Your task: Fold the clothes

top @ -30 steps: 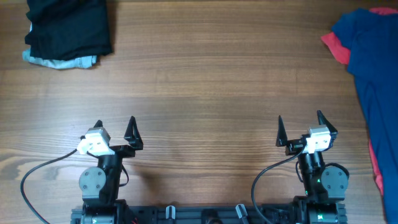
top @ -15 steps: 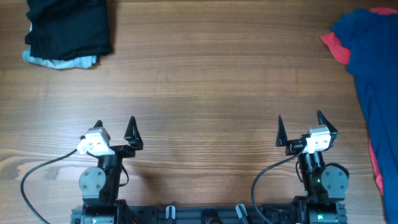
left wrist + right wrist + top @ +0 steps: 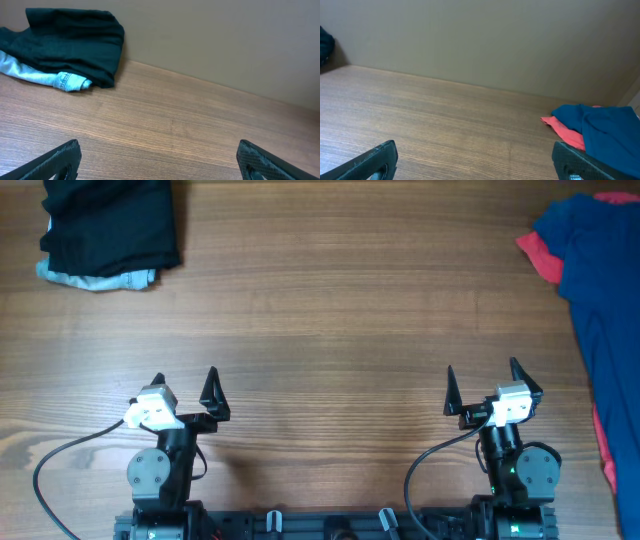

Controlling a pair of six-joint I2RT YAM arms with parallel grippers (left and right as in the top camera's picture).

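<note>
A deep-blue shirt (image 3: pixel 606 300) lies heaped at the table's right edge over a red T-shirt (image 3: pixel 541 258); both also show in the right wrist view, the blue shirt (image 3: pixel 610 132) over the red one (image 3: pixel 564 131). Folded black (image 3: pixel 110 222) and pale-blue (image 3: pixel 100 279) pieces sit at the far left corner, and show in the left wrist view, black (image 3: pixel 70 42) on pale blue (image 3: pixel 45 77). My left gripper (image 3: pixel 184 385) and right gripper (image 3: pixel 480 380) are open and empty near the front edge, far from all clothes.
The wooden table (image 3: pixel 330 310) stretches between the two clothing piles. A plain wall (image 3: pixel 480 40) stands behind the table's far edge. Arm bases and cables sit along the front edge (image 3: pixel 330 525).
</note>
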